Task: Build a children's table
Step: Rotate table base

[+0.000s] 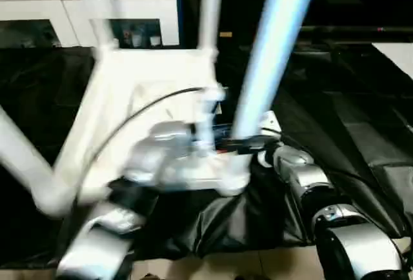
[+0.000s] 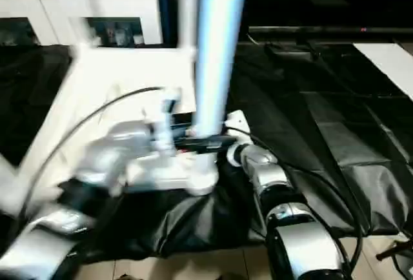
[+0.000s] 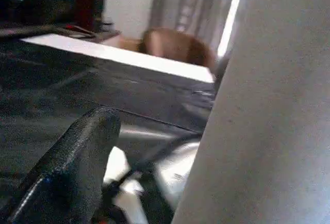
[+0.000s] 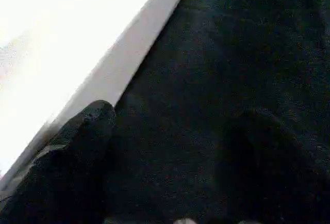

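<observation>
The children's table lies upside down on a black cloth, its white underside [image 1: 148, 73] facing up with legs standing in the corner sockets. The near right leg [image 1: 271, 54] rises steeply, a far leg [image 1: 210, 9] stands behind it, and another leg [image 1: 26, 164] slants out at the left. My left gripper [image 1: 216, 128] is open partway up the near right leg, which stands close beside one black finger [image 3: 72, 167] in the left wrist view. My right gripper [image 4: 178, 121] is open over the cloth beside the tabletop's edge [image 4: 77, 53], with nothing between its fingers.
A white cabinet with glass doors [image 1: 97, 15] stands behind the work. The black cloth [image 1: 348, 131] spreads wide to the right, where a flat white board [image 1: 397, 54] lies at the edge. A black cable [image 1: 129, 119] arcs over the tabletop. Pale floor [image 1: 213, 264] shows in front.
</observation>
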Available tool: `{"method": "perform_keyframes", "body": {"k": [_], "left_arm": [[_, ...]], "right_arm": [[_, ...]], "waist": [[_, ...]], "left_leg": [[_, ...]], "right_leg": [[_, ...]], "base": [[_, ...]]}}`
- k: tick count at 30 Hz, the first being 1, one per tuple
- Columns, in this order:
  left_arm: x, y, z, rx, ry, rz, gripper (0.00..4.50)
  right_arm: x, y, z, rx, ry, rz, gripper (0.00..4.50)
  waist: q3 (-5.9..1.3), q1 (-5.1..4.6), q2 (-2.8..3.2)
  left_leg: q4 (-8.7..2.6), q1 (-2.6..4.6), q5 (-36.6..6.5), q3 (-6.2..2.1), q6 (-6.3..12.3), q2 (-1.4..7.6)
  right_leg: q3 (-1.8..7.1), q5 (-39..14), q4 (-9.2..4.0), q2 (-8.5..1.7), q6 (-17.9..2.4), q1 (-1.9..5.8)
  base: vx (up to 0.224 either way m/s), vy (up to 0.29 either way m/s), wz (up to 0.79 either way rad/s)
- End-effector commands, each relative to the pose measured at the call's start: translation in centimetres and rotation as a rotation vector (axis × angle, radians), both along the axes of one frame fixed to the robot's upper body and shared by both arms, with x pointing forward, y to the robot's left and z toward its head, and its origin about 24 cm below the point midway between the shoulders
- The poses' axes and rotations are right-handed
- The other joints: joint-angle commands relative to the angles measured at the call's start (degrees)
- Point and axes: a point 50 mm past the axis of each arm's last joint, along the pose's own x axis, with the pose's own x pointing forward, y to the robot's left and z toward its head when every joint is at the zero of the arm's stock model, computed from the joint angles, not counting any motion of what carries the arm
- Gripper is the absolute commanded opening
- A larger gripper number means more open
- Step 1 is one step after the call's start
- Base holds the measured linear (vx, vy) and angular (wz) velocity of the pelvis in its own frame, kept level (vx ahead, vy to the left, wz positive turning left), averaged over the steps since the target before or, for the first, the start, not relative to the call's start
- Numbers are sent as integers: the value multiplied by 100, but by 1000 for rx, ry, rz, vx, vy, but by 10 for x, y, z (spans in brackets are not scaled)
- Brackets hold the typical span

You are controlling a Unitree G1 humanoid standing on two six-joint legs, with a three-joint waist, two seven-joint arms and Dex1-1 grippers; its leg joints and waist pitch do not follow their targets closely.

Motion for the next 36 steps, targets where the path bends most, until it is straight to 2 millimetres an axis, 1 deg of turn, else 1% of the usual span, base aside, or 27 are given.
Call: {"method": "perform_keyframes", "body": {"k": [1,2,3,4,6,7,8,9,10,11,12,13,14,15,16,17,18,21,23,24,25,26,27,28,31,33,36], "left_arm": [[9,13,-4,59,-53,91,449],[9,14,-4,61,-54,94,449],[10,24,-7,69,-58,93,449],[10,28,-8,72,-58,93,449],[10,36,-12,112,-52,95,449],[10,42,-16,141,-52,99,449],[8,47,-19,173,-49,95,449],[2,61,-28,260,-46,80,449],[-2,68,-34,310,-37,64,449],[-2,68,-34,310,-37,64,449],[-9,78,-42,370,-2,45,449],[-14,85,-49,417,24,44,422],[-15,88,-51,436,38,65,422],[-15,88,-51,440,42,71,414],[-15,92,-54,464,66,117,414],[-15,92,-55,469,71,126,411],[-19,95,-58,496,78,151,401],[-26,94,-60,499,75,136,373],[-27,94,-60,492,78,132,367],[-30,93,-60,482,88,123,354],[-30,93,-60,482,88,123,354],[-31,92,-61,485,102,117,340],[-32,92,-61,488,106,117,333],[-32,91,-59,481,109,114,321],[-34,86,-49,436,83,94,299],[-37,87,-49,451,99,66,288],[-40,90,-54,495,118,57,252]], "right_arm": [[-4,-10,-3,4,-6,-5,450],[-5,-12,-3,2,-7,-5,450],[-8,-22,-2,-14,-19,14,450],[-9,-25,-2,-17,-22,23,450],[-11,-32,0,-25,-27,38,450],[-13,-36,2,-36,-34,51,450],[-14,-40,3,-46,-39,63,450],[-19,-49,8,-74,-53,97,450],[-21,-54,11,-88,-61,117,450],[-21,-54,11,-88,-61,117,450],[-26,-59,16,-98,-70,148,450],[-31,-63,21,-109,-76,185,450],[-33,-64,24,-118,-79,205,450],[-34,-64,25,-120,-80,211,450],[-38,-66,28,-132,-81,241,450],[-39,-66,29,-136,-81,249,450],[-47,-68,36,-159,-77,308,450],[-61,-70,44,-174,-58,396,450],[-64,-70,46,-167,-48,412,450],[-72,-71,49,-148,-25,448,450],[-72,-71,49,-148,-25,448,450],[-78,-71,52,-128,-7,476,450],[-79,-71,52,-126,-2,479,450],[-80,-72,53,-134,-1,477,450],[-81,-75,55,-158,-2,454,450],[-81,-75,56,-159,3,452,450],[-82,-74,58,-150,12,459,450]], "waist": [[-415,54,2],[-411,66,1],[-404,72,23],[-397,88,5],[-386,84,13],[-378,87,50],[-375,84,41],[-362,91,31],[-349,100,18],[-349,100,18],[-352,83,31],[-362,108,51],[-355,112,60],[-350,110,56],[-361,126,81],[-359,132,67],[-337,144,26],[-331,210,28],[-336,198,28],[-329,189,-9],[-331,215,11],[-330,205,3],[-330,205,3],[-321,193,35],[-320,181,23],[-321,188,8],[-314,183,19]], "left_leg": [[-367,25,-1544,-29,191,59],[-363,30,-1559,-20,211,59],[-365,31,-1577,-23,214,59],[-377,34,-1640,-20,230,58],[-383,35,-1733,-25,191,60],[-385,55,-1816,-27,162,62],[-387,60,-1877,-26,147,67],[-400,62,-1963,-38,128,73],[-416,35,-1951,-48,154,83],[-416,35,-1951,-48,154,83],[-412,49,-1963,-41,145,73],[-410,69,-1888,-37,141,94],[-421,55,-1875,-41,141,101],[-423,54,-1899,-38,131,96],[-422,75,-1939,-43,85,105],[-421,85,-1960,-40,91,109],[-431,69,-1998,-44,94,107],[-437,65,-1936,-51,140,121],[-431,54,-1975,-48,127,93],[-431,42,-1972,-50,133,87],[-430,53,-1944,-55,150,100],[-436,29,-1921,-60,154,96],[-436,29,-1921,-60,154,96],[-437,39,-1953,-64,131,97],[-430,38,-1961,-63,98,87],[-421,48,-1960,-57,109,81],[-428,50,-1991,-65,96,78]], "right_leg": [[183,-1272,-436,-214,-1378,346],[184,-1288,-443,-212,-1383,338],[184,-1319,-441,-212,-1383,335],[178,-1469,-458,-197,-1314,340],[169,-1680,-471,-198,-1269,335],[168,-1870,-488,-202,-1237,313],[167,-1953,-501,-202,-1215,302],[161,-2094,-511,-198,-1165,306],[174,-2121,-497,-195,-1058,317],[174,-2121,-497,-195,-1058,317],[172,-2268,-511,-192,-999,282],[195,-2071,-493,-182,-1042,271],[195,-2035,-492,-187,-1059,271],[190,-2046,-490,-173,-1049,270],[188,-2053,-491,-192,-1093,257],[192,-2038,-502,-194,-1115,245],[188,-2108,-502,-191,-1079,256],[210,-2152,-512,-202,-942,269],[201,-2375,-544,-208,-868,250],[196,-2428,-553,-204,-830,253],[208,-2433,-553,-220,-805,243],[202,-2417,-549,-209,-783,265],[202,-2417,-549,-209,-783,265],[200,-2488,-553,-214,-788,239],[194,-2636,-582,-221,-752,231],[194,-2702,-591,-217,-720,217],[188,-2748,-589,-204,-666,212]], "base": [[0,0,0],[0,0,0],[0,0,0],[0,0,0],[0,0,0],[0,0,0],[0,0,0],[0,0,0],[0,0,0],[0,0,0],[0,0,0],[0,0,0],[0,0,0],[0,0,0],[0,0,0],[0,0,0],[0,0,0],[0,0,0],[0,0,0],[0,0,0],[0,0,0],[0,0,0],[0,0,0],[0,0,0],[0,0,0],[0,0,0],[0,0,0]]}}
